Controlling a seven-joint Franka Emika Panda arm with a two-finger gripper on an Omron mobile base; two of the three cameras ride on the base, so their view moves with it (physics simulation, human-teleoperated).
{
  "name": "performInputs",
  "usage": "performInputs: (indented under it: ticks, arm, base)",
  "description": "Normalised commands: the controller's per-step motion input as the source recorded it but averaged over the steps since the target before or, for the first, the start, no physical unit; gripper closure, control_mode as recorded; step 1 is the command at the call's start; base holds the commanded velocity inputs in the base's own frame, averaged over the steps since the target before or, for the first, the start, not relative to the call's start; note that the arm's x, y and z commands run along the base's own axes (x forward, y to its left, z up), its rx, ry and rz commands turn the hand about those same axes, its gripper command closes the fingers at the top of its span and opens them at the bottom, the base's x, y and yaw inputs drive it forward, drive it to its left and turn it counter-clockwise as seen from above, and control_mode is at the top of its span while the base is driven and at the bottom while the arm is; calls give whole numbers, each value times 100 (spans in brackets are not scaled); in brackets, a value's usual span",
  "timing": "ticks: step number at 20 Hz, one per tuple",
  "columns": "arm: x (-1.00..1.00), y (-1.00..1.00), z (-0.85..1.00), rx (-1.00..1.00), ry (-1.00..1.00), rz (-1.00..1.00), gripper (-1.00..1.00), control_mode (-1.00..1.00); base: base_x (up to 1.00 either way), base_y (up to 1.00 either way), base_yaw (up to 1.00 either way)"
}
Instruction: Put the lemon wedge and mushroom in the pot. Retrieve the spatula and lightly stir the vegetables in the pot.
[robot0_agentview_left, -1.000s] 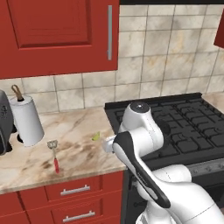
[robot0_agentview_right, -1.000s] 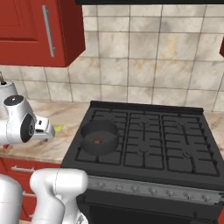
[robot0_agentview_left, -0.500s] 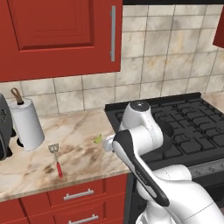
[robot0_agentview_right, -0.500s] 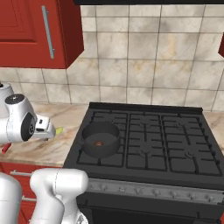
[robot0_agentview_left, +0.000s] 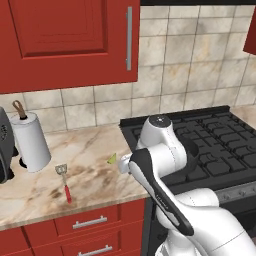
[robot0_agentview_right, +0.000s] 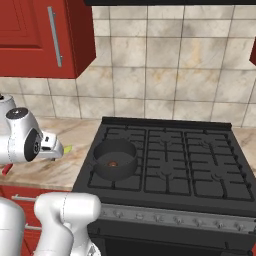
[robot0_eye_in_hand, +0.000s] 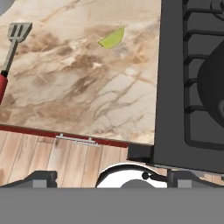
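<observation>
The lemon wedge (robot0_eye_in_hand: 112, 38) is what we go for next: it lies flat on the marble bench (robot0_eye_in_hand: 83, 92), apart from everything, between the spatula (robot0_eye_in_hand: 9, 52) and the stove's (robot0_eye_in_hand: 175, 78) left edge, its pointed tip toward the stove in the hand view. Nearest us, the end effector hangs above the bench's front edge, over the drawer fronts, and the fingertips are clear enough for us to tell that they are spread wide apart. We judge the wedge still waits to be picked up, and that something small and brown, probably the mushroom (robot0_agentview_right: 113, 163), already sits in the pot (robot0_agentview_right: 115, 159) on the front left burner. To do this well, we would bring the hand forward until the wedge sits centred between the fingers, turn the wrist so they close across its narrow thickness rather than along its length, and descend almost to the marble, since so thin a piece can slip or skate away. Farther left, the spatula's red handle points toward the bench front. Beyond stands the paper towel roll (robot0_agentview_left: 31, 141) near the tiled wall.
</observation>
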Motion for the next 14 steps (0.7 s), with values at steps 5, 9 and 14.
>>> performInputs:
  ticks: [5,9,14]
  arm:
    - [33,1,0,0,0,-2,-100,-100]
    - [83,23,-1,0,1,-15,-100,-100]
    - [96,27,0,0,14,-18,-100,-100]
  base:
    - [8,0,0]
    - [0,0,0]
    - [0,0,0]
